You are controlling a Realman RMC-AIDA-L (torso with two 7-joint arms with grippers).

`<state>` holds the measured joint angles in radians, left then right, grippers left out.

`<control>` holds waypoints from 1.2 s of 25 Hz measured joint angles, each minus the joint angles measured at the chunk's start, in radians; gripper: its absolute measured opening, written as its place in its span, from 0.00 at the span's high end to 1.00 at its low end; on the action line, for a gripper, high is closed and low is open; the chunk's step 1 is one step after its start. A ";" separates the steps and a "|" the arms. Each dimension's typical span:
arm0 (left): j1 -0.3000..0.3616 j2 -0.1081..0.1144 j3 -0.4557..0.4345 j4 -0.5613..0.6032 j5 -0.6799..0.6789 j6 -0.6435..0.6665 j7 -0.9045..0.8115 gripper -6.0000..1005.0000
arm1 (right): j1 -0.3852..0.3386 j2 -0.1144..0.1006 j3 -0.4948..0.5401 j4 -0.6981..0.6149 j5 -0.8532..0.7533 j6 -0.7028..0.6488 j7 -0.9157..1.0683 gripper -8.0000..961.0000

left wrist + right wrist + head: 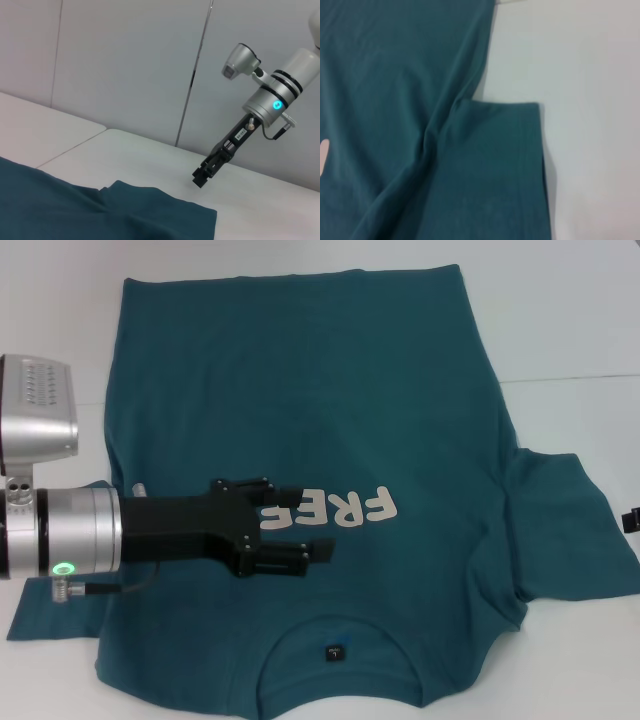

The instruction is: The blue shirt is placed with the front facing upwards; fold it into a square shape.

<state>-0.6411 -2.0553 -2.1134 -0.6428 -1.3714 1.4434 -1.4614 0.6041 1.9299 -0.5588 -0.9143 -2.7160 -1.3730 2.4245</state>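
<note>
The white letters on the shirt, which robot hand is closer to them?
The left. The left gripper hovers right over the white letters on the blue shirt, covering some. The right gripper is far off beside the shirt's right sleeve, over the white table.

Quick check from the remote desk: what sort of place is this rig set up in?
Probably a lab or test bay, not a home. The blue shirt lies alone on a plain white table, and the left wrist view shows bare pale wall panels behind it. The left end effector hovers over the shirt's lettering.
</note>
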 joint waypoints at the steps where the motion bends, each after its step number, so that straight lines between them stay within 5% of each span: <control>1: 0.000 -0.002 0.000 0.000 0.000 0.000 0.000 0.13 | -0.002 0.000 0.000 0.001 -0.001 -0.003 0.004 0.07; 30: -0.015 -0.012 0.000 -0.006 0.025 -0.017 -0.001 0.13 | -0.001 0.007 0.007 0.111 0.044 0.067 0.006 0.07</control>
<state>-0.6560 -2.0673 -2.1138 -0.6489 -1.3467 1.4265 -1.4619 0.6029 1.9369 -0.5521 -0.8037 -2.6717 -1.3060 2.4306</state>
